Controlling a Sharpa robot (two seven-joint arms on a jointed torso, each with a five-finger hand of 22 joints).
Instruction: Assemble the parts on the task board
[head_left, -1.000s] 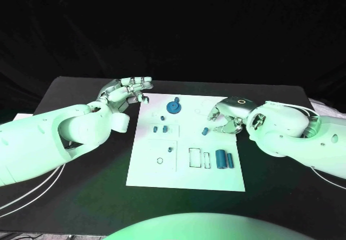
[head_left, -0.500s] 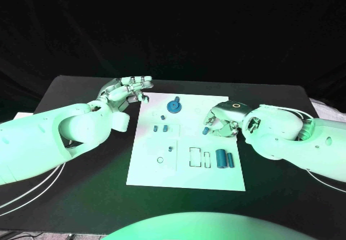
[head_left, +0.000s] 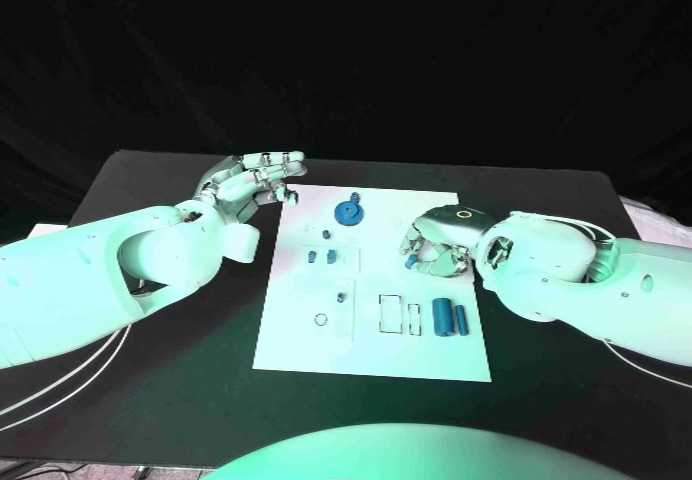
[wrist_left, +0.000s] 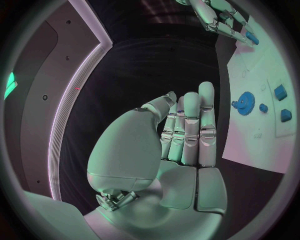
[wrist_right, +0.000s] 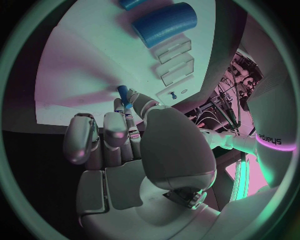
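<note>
About to pinch small blue peg (wrist_right: 123, 93) at fingertips, right hand (head_left: 440, 240) over task board (head_left: 372, 350) (left hand (head_left: 257, 182) empty, fingers straight)

You've got smooth white arm shells, silver segmented-finger hands: left hand (head_left: 257, 178), right hand (head_left: 440, 238) (ring mark on its back), pale cables beside left forearm.

I work in what looks like a robotics lab or test cell: my black table (head_left: 173, 390) stands before a black drape, a white task board (head_left: 375, 350) lies squarely on it, and my wrist cameras catch curved panels edged with light strips (wrist_left: 69, 115) and bundled cables (wrist_right: 228, 102)
</note>
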